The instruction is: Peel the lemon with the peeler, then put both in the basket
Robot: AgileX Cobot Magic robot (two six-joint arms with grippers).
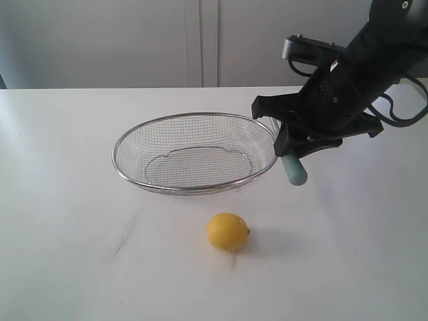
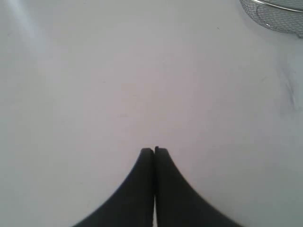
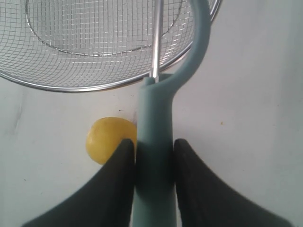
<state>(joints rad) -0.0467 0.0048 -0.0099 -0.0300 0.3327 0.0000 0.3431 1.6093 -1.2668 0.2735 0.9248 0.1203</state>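
Note:
The yellow lemon (image 1: 228, 231) lies on the white table in front of the basket (image 1: 194, 190), apart from it. My right gripper (image 1: 291, 144) hangs by the basket's right rim, shut on the teal handle of the peeler (image 1: 295, 171), whose handle end sticks out below the fingers. In the right wrist view the peeler (image 3: 154, 111) runs out between the fingers, and its loop head and metal blade reach over the basket's rim (image 3: 94, 88). The lemon (image 3: 110, 138) shows beside one finger. My left gripper (image 2: 154, 150) is shut and empty above bare table.
The wire mesh basket holds nothing. A corner of the basket (image 2: 279, 18) shows at the edge of the left wrist view. The white table (image 1: 73, 247) spreads to the left and front of the lemon. A pale wall stands behind the table.

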